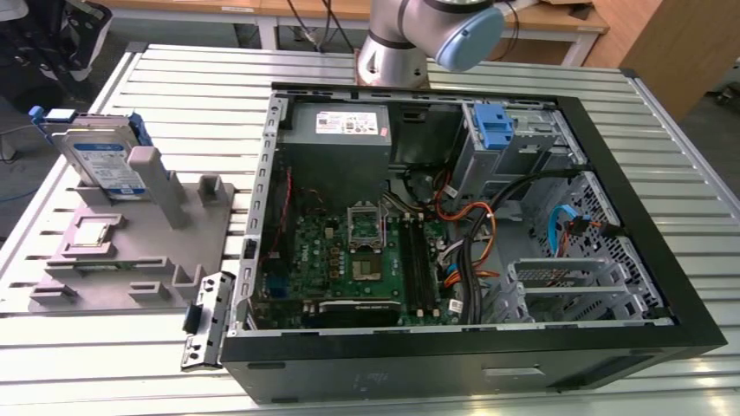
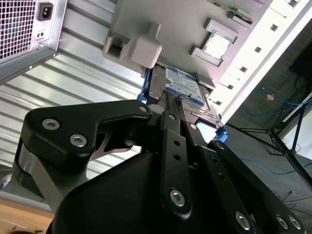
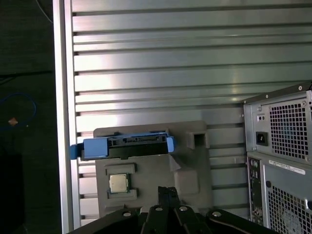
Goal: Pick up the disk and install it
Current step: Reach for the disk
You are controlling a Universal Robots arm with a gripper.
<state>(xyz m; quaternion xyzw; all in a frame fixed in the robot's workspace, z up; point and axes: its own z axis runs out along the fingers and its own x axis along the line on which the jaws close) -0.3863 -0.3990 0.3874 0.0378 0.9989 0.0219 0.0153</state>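
Note:
The disk stands on edge in a slot of the grey fixture at the exterior view's left. It is a silver drive with a white-and-blue label in a blue carrier frame. In the first wrist view I look down on the disk's top edge and blue frame. My gripper hangs well above it with its black fingers shut together on nothing. In the second wrist view the fingertips of my gripper line up over the disk's label, apart from it.
The open computer case lies on the slatted metal table, with a motherboard, cables, a grey power supply and a blue latch at the drive bay. A processor chip rests on the fixture. The arm's base stands behind the case.

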